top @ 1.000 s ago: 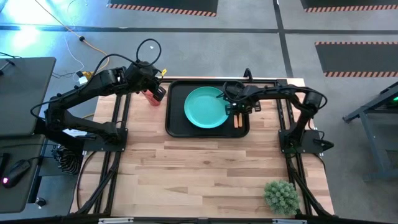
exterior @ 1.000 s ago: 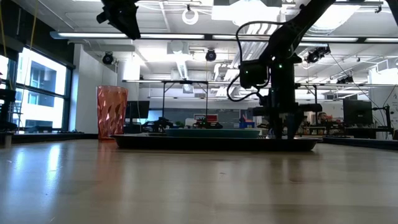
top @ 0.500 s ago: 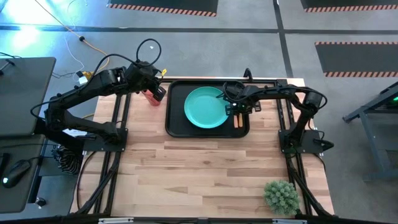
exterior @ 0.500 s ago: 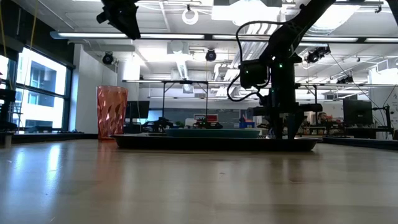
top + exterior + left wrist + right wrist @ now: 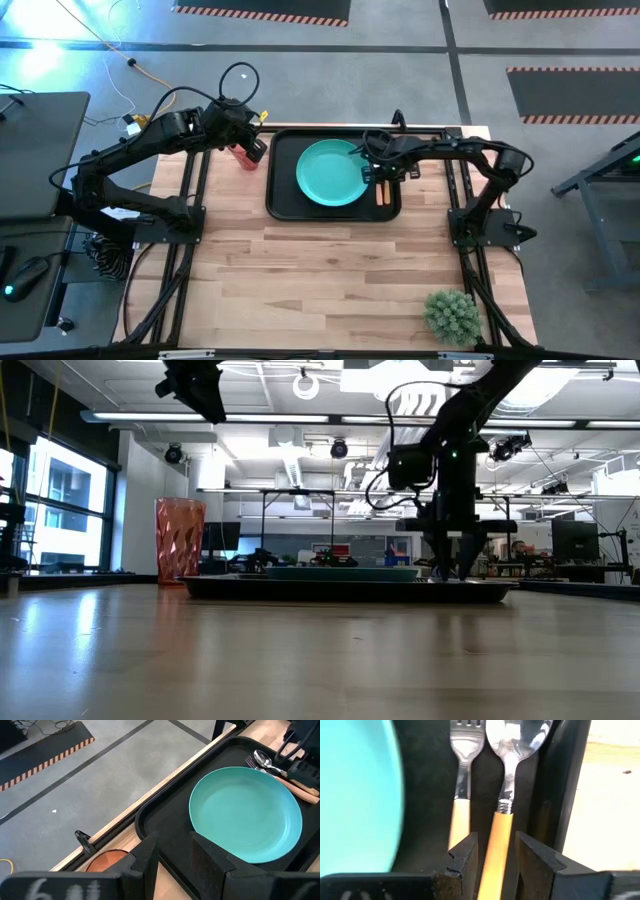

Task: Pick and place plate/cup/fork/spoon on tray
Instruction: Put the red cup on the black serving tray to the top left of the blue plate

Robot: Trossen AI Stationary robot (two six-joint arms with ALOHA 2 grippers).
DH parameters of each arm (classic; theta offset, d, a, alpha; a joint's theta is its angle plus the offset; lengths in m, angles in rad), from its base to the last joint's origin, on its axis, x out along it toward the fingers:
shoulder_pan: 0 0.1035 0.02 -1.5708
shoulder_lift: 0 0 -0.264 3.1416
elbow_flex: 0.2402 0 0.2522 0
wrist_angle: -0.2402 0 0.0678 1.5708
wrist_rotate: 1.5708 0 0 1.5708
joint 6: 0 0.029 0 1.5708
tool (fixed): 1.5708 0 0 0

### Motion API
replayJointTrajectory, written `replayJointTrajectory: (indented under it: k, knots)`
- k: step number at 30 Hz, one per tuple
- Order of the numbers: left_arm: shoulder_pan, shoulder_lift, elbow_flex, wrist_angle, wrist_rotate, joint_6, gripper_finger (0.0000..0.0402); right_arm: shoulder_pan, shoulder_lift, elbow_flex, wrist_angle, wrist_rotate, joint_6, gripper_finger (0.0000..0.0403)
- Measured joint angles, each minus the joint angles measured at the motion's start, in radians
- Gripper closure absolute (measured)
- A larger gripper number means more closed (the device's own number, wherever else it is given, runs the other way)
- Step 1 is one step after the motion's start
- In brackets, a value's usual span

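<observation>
The black tray (image 5: 283,205) lies at the table's far middle. On it lie the teal plate (image 5: 330,172) and, by the right rim, the fork (image 5: 462,780) and the spoon (image 5: 512,750), side by side, both with orange handles. My right gripper (image 5: 497,845) is open just above them, pointing down, one finger on either side of the spoon's handle without touching it. The red cup (image 5: 180,540) stands upright on the table, left of the tray. My left gripper (image 5: 252,146) is open and empty high above the cup, as the low view (image 5: 197,388) shows.
A small green plant (image 5: 452,315) stands at the table's near right corner. Bare wooden table (image 5: 330,270) lies between the tray and the near edge. The black arm frames (image 5: 190,215) run along both sides of the table.
My right gripper has gone up a little from the tray's right side. The fork and the spoon stay lying on the tray.
</observation>
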Motion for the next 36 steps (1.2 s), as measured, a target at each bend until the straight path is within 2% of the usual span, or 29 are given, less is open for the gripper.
replayJointTrajectory:
  k: [9,22,28,33,36]
  knots:
    - [0.0,0.0,0.0,0.0,0.0,0.0,0.0303,0.0,-0.154,0.0,-0.009,0.006,-0.006,0.0279]
    - [0.013,0.001,0.0,-0.001,-0.024,-0.032,0.0303,0.0,-0.395,0.0,0.016,0.05,-0.139,0.0279]
    - [0.115,0.006,0.0,-0.012,-0.003,-0.129,0.0303,0.0,-0.463,0.0,0.062,0.058,-0.2,0.0279]
    - [0.203,0.02,0.0,-0.012,0.006,-0.132,0.0303,0.0,-0.477,0.0,0.074,0.053,-0.224,0.0279]
    - [0.272,0.037,0.0,-0.012,0.053,-0.11,0.0303,0.0,-0.478,0.0,0.073,0.053,-0.224,0.0279]
